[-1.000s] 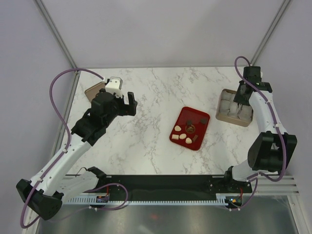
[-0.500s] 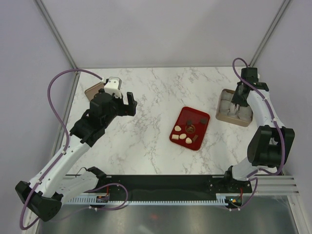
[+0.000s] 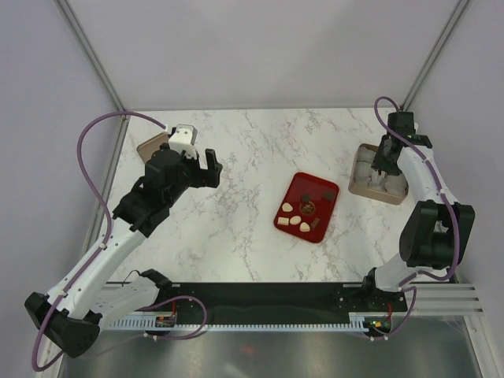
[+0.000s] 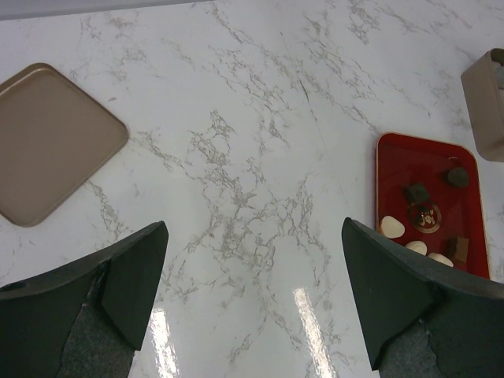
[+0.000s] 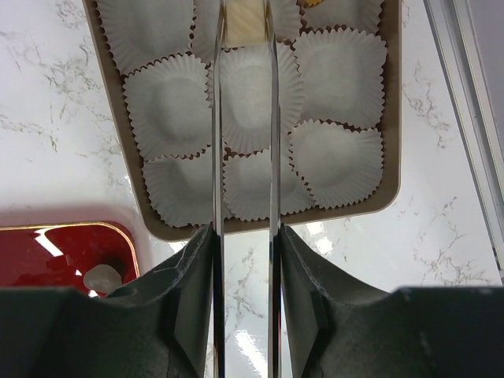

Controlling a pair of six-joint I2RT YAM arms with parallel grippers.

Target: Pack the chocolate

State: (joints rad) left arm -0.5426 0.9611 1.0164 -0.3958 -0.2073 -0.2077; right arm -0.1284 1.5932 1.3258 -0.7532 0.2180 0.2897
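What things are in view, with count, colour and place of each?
red rectangular plastic tray: one, right of table centre
small chocolate sweets: about seven, cream and dark brown, on tray
tan shallow box: one, far right
white paper cups: several, in box
tan flat lid: one, far left
white marble table: one
left pincer: black, open, above table
right pincer: black, over box, cream chocolate piece below its tips

Left arm (image 3: 102, 252) is stretched forward over the left side with the elbow bent. My left gripper (image 3: 211, 168) is spread as wide as it goes, fingers (image 4: 118, 283) way apart. Right arm (image 3: 429, 197) is folded up tall with the wrist tipped down. My right gripper (image 3: 383, 173) has its thin fingers (image 5: 217, 157) parallel, with just a narrow gap between them.
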